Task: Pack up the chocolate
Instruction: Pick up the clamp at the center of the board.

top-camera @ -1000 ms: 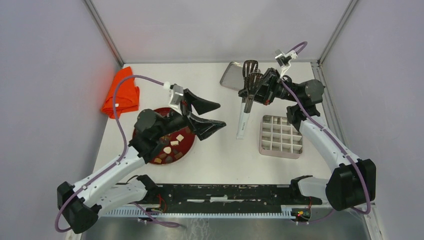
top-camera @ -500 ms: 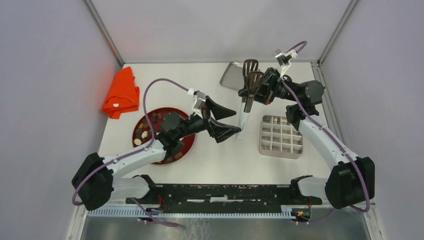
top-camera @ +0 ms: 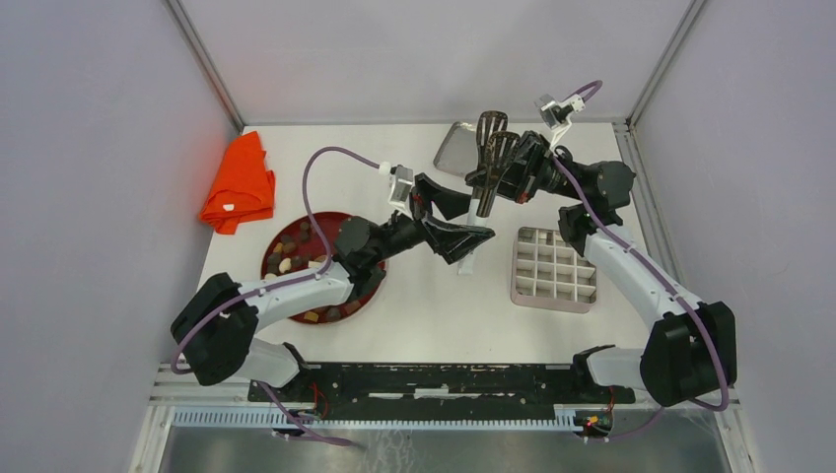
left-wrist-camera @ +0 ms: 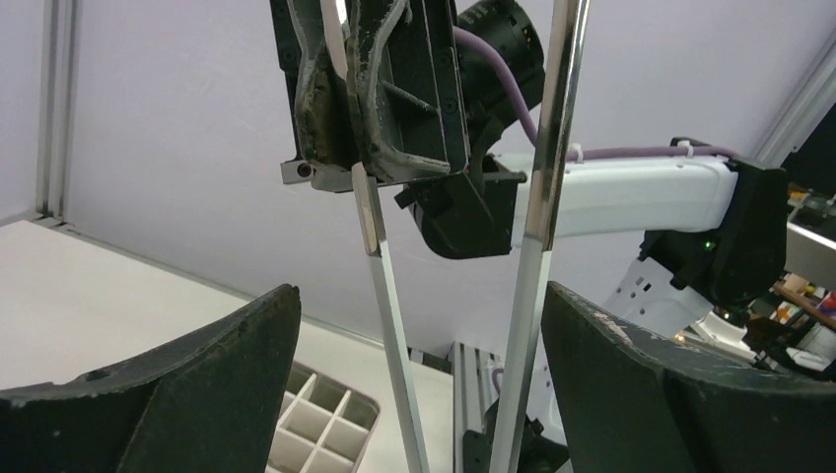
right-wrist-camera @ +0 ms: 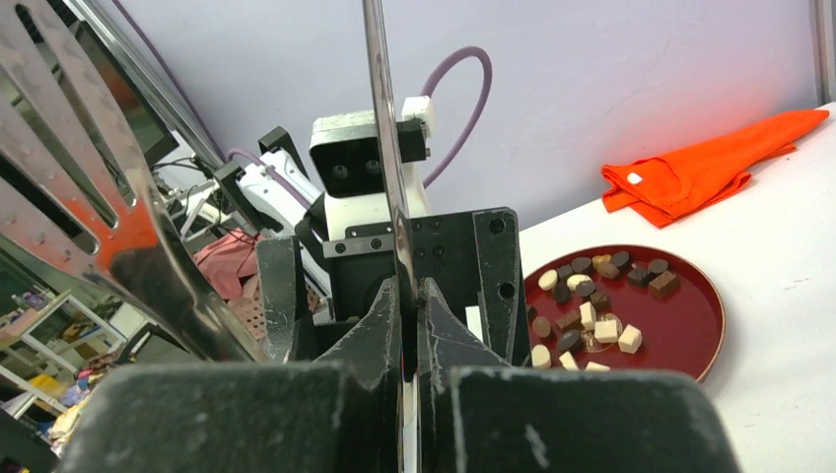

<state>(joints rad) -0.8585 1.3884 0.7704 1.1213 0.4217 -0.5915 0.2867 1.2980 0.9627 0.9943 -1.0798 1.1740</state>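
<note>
My right gripper (right-wrist-camera: 414,330) is shut tight on the metal tongs (left-wrist-camera: 533,236). My left gripper (left-wrist-camera: 419,296) is wide open around both tong arms, holding nothing. The chocolate (right-wrist-camera: 588,313) lies on the red plate (right-wrist-camera: 692,327), partly hidden from above by my left arm (top-camera: 296,291).

This was a robotics lab cell. A white surface (top-camera: 424,296) stood boxed in by plain grey-lilac wall panels (top-camera: 414,49) on aluminium frame posts (top-camera: 205,61). A left arm (top-camera: 286,291) and a right arm (top-camera: 631,271) were mounted along a black rail (top-camera: 434,379). Beyond lay cluttered shelving (right-wrist-camera: 34,335).
</note>
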